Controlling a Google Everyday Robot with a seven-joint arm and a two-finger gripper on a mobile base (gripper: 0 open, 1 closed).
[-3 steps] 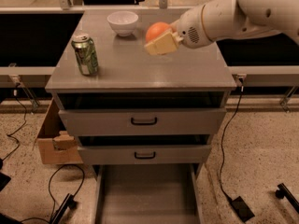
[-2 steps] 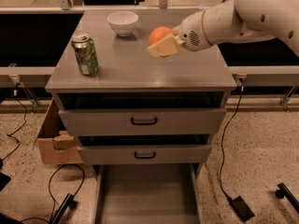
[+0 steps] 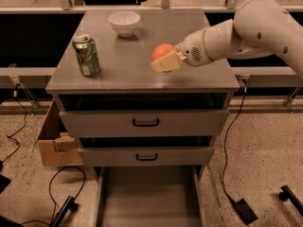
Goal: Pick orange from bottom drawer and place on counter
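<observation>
Currently the gripper point(image 3: 164, 58) sits over the right half of the counter point(image 3: 128, 72). It is between the centre and the right edge, and nearer the front edge than the rear edge. The arm point(image 3: 255, 30) reaches in from beyond the right edge and crosses that edge about midway along it.

Finger state: the fingers point(image 3: 166, 63) are closed on the orange point(image 3: 162, 51). One tan finger lies across the lower front side of the fruit. The second finger is hidden behind the fruit.

Orange position: the orange is held low over the counter, inside the gripper. Whether it touches the surface cannot be determined. A faint reflection shows on the counter directly below it.

Other items on the counter:
- A green can point(image 3: 86, 55) stands upright near the left edge, toward the front-left corner, well apart from the orange.
- A white bowl point(image 3: 124, 22) stands upright near the rear edge, left of centre, well apart from both the can and the orange.

Below the counter, the top drawer point(image 3: 189, 123) and the middle drawer point(image 3: 180, 156) each carry a black handle at the centre of the front. The bottom drawer point(image 3: 149, 197) is pulled out toward the camera, with its grey floor and thin side walls in view.

A cardboard box point(image 3: 54, 141) sits on the floor against the cabinet's left side. Cables point(image 3: 227, 145) run across the floor on both sides.
</observation>
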